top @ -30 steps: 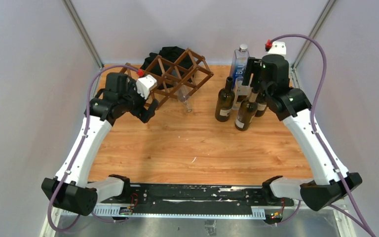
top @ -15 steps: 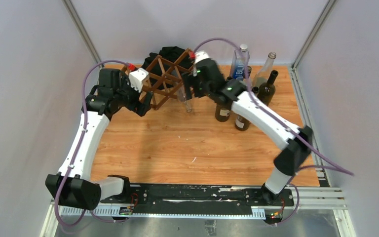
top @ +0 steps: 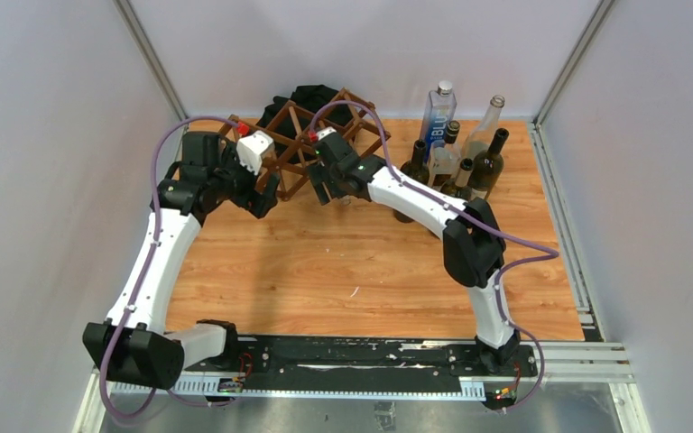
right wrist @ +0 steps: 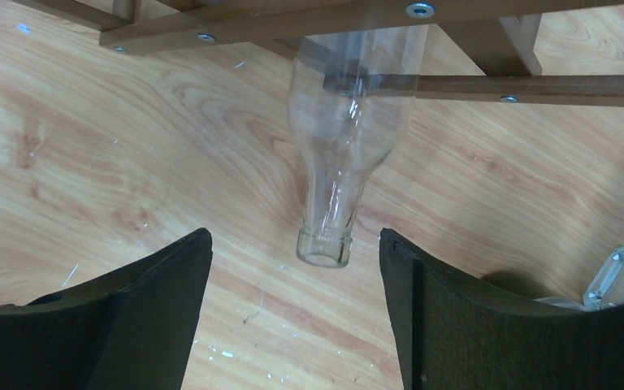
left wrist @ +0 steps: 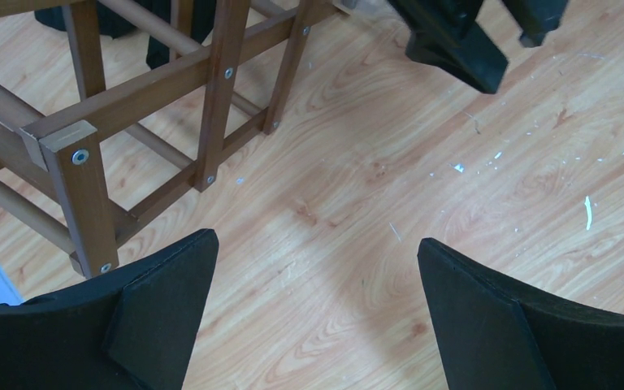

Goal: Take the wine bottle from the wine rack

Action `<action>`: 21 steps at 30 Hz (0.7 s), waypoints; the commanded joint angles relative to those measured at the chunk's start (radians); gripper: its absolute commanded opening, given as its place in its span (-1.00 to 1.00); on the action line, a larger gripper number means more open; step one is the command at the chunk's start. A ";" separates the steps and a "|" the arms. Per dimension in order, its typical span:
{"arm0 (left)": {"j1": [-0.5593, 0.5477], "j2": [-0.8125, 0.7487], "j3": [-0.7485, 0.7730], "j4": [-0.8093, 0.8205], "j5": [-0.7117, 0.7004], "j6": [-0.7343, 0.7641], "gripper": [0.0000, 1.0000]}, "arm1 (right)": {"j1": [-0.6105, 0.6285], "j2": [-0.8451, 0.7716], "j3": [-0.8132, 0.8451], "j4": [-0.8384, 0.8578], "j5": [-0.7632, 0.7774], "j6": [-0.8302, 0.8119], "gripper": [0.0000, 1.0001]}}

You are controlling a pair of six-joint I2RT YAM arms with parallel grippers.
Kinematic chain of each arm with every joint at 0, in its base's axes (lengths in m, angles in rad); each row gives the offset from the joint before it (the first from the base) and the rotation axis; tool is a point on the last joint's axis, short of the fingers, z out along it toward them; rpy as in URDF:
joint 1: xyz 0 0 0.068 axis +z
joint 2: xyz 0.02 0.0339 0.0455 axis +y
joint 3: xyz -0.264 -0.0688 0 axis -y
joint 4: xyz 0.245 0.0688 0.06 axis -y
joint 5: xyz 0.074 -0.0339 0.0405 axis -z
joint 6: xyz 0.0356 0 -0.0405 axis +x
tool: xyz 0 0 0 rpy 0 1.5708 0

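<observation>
Right tool swung to wine rack, wide open; wine bottle neck slants down toward it.

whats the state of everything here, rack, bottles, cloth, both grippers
wine rack, standing on the table, one bottle in it
clear bottle, lying in the rack, neck poking out, no cap
left gripper, open, empty, beside the rack's corner
right gripper, open, at the clear bottle's mouth, not gripping
other bottles, upright, back right
black cloth, heaped behind the rack
</observation>
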 commanded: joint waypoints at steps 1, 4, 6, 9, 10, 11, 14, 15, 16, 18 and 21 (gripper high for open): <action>0.005 -0.034 -0.021 0.034 0.050 0.006 1.00 | -0.008 0.048 0.029 0.031 0.061 -0.047 0.56; 0.005 -0.038 -0.022 0.035 0.066 0.009 1.00 | -0.017 0.070 0.011 0.062 0.078 -0.050 0.47; 0.005 -0.035 -0.022 0.034 0.073 0.006 1.00 | -0.017 0.074 -0.012 0.087 0.091 -0.051 0.43; 0.005 -0.031 -0.018 0.035 0.080 -0.002 1.00 | -0.017 0.080 -0.052 0.125 0.109 -0.049 0.39; 0.005 -0.028 -0.015 0.035 0.083 -0.005 1.00 | -0.017 0.083 -0.062 0.134 0.119 -0.045 0.37; 0.005 -0.029 -0.012 0.034 0.087 -0.007 1.00 | -0.017 0.087 -0.071 0.142 0.127 -0.038 0.34; 0.005 -0.032 -0.003 0.035 0.104 -0.013 1.00 | -0.017 0.100 -0.095 0.172 0.140 -0.029 0.28; 0.005 -0.034 -0.002 0.035 0.109 -0.014 1.00 | -0.017 0.106 -0.096 0.177 0.148 -0.027 0.26; 0.005 -0.036 -0.002 0.034 0.113 -0.014 1.00 | -0.017 0.112 -0.095 0.180 0.160 -0.023 0.25; 0.005 -0.040 -0.003 0.028 0.117 -0.010 1.00 | -0.017 0.120 -0.096 0.189 0.183 -0.015 0.20; 0.005 -0.039 0.007 0.018 0.117 -0.007 1.00 | -0.017 0.123 -0.100 0.215 0.190 -0.007 0.12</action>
